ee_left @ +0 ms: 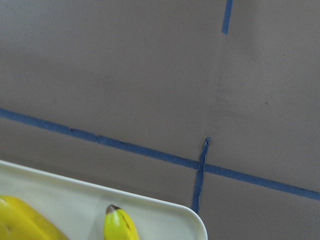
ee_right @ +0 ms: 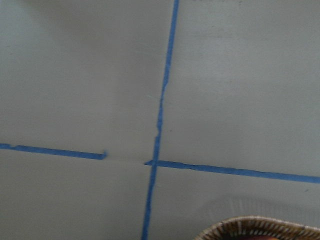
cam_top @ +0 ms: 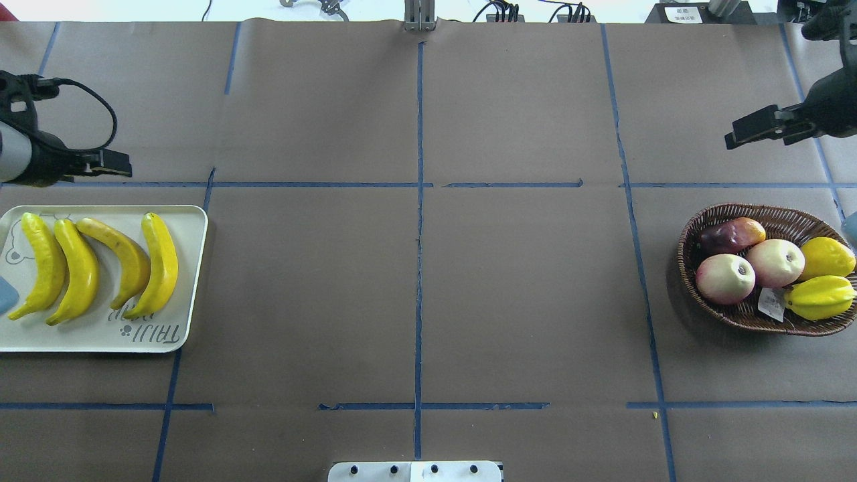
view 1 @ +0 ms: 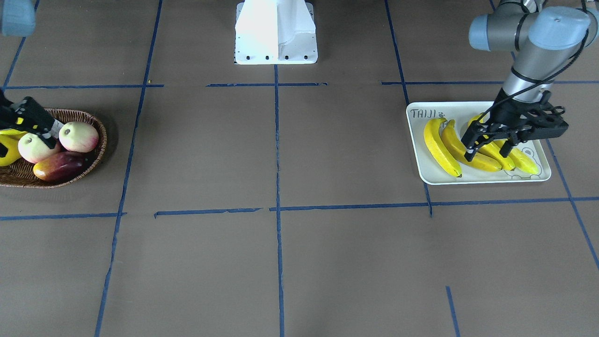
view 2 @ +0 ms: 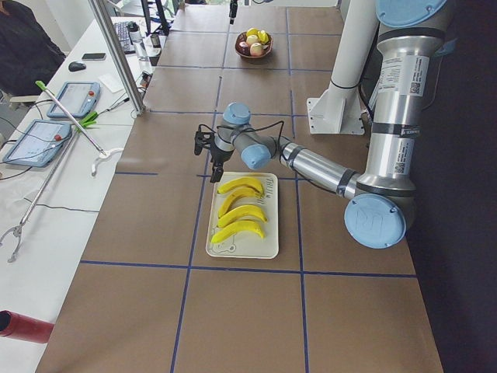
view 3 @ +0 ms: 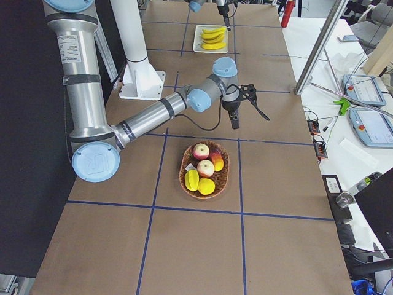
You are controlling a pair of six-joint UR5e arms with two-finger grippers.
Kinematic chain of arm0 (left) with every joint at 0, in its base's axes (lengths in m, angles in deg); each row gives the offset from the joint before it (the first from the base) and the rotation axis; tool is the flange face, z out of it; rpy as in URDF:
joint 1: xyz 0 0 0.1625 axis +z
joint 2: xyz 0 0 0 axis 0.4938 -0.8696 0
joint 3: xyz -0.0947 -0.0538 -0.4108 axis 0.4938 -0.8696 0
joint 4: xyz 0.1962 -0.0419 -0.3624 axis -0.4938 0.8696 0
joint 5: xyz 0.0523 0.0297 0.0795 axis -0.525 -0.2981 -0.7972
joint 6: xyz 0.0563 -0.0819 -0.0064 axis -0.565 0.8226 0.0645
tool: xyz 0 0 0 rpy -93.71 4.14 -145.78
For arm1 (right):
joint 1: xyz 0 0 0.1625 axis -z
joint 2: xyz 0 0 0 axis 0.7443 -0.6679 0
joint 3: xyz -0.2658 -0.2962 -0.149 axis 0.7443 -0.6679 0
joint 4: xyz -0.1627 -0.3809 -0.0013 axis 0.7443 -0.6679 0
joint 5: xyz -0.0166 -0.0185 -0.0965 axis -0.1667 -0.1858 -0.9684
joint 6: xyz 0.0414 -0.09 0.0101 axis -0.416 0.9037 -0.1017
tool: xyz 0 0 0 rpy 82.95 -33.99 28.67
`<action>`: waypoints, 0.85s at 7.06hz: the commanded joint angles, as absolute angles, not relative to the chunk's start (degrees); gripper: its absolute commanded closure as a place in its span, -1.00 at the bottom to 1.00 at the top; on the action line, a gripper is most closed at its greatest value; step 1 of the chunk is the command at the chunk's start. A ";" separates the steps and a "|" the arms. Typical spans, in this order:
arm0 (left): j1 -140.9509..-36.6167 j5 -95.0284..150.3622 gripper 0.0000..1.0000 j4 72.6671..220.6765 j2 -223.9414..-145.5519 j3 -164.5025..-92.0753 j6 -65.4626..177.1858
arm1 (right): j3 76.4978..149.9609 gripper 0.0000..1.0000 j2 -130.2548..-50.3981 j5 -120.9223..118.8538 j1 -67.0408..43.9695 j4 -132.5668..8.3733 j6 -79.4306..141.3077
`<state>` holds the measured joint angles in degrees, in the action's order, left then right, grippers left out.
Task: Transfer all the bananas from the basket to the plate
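Several yellow bananas (cam_top: 157,264) lie side by side on the white plate (cam_top: 100,338) at the table's left end; the plate also shows in the front view (view 1: 468,178). The wicker basket (cam_top: 689,234) at the right end holds no banana that I can see. My left gripper (view 1: 486,152) is open and empty, raised by the plate's far edge (cam_top: 100,164). My right gripper (cam_top: 763,130) looks open and empty, raised beyond the basket's far side. The left wrist view shows a plate corner (ee_left: 165,220) and a banana tip (ee_left: 117,225). The right wrist view shows mostly taped table and a bit of the basket rim (ee_right: 260,225).
The basket holds two pink-cream apples (cam_top: 725,279), a dark red mango (cam_top: 730,234), a lemon (cam_top: 827,258) and a starfruit (cam_top: 820,298). The white robot base (view 1: 276,32) stands at the middle of the table's robot side. Blue tape lines (cam_top: 418,201) cross the brown table.
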<state>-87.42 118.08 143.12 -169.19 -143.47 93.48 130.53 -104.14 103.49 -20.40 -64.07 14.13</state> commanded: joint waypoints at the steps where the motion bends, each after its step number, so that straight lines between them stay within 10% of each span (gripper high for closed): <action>1: -102.38 128.70 -1.00 128.46 -169.90 -143.06 67.63 | 123.97 -1.00 -105.85 108.48 -29.56 -64.28 26.65; 6: -118.09 138.04 -1.00 119.84 -165.97 -132.26 33.58 | 121.05 -1.00 -109.56 111.56 -35.40 -63.75 35.14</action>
